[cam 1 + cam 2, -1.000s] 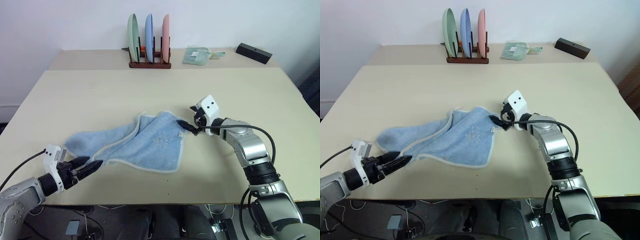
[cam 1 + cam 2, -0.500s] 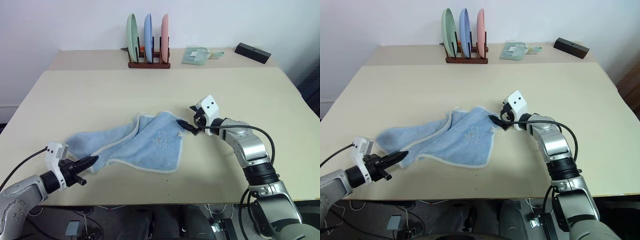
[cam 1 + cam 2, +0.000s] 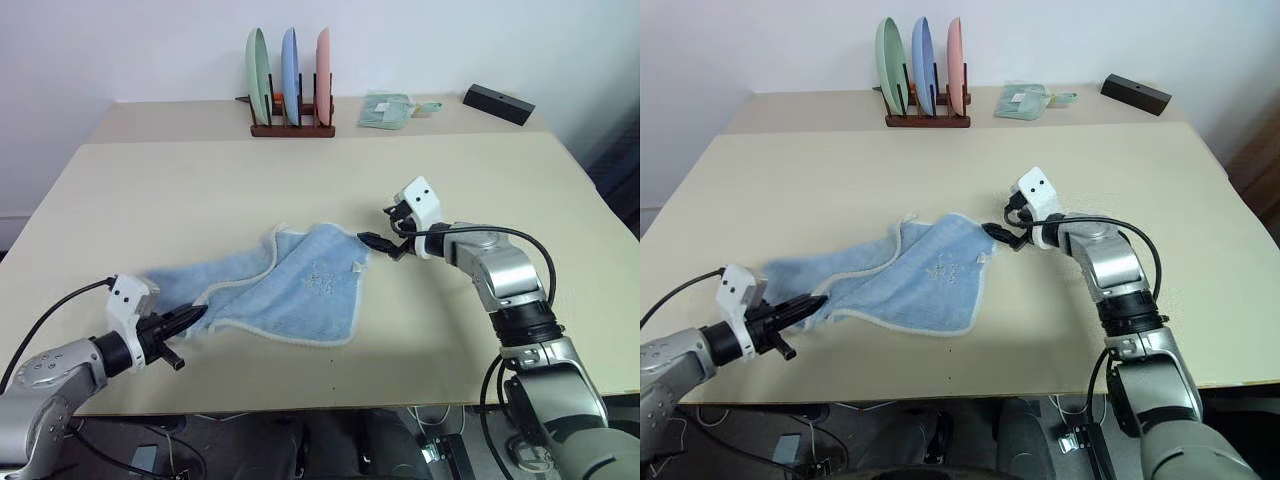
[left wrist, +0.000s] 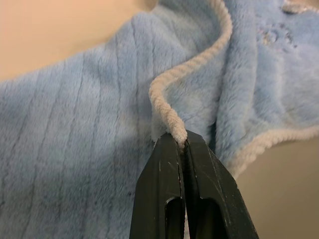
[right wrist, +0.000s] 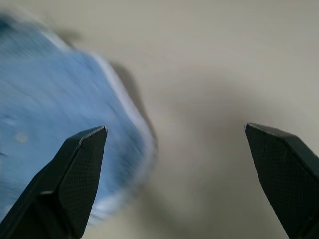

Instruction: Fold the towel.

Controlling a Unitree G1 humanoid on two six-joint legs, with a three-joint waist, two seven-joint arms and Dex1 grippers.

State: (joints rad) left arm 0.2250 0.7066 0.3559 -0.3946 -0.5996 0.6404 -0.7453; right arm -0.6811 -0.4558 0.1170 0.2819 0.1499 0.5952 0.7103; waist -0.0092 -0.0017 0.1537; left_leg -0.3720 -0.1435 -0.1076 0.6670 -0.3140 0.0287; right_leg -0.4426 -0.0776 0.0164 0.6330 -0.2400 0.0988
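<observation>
Left tool (image 3: 190, 318) pinches the towel's (image 3: 290, 288) white edging near the table's (image 3: 200, 190) front edge.
Right tool (image 3: 378, 243), jaws spread wide and empty, hovers just beside the far corner, likely lining up a second grip for the fold.

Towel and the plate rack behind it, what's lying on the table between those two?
Nothing: in the left eye view the stretch of table between the towel and the plate rack is bare.
</observation>
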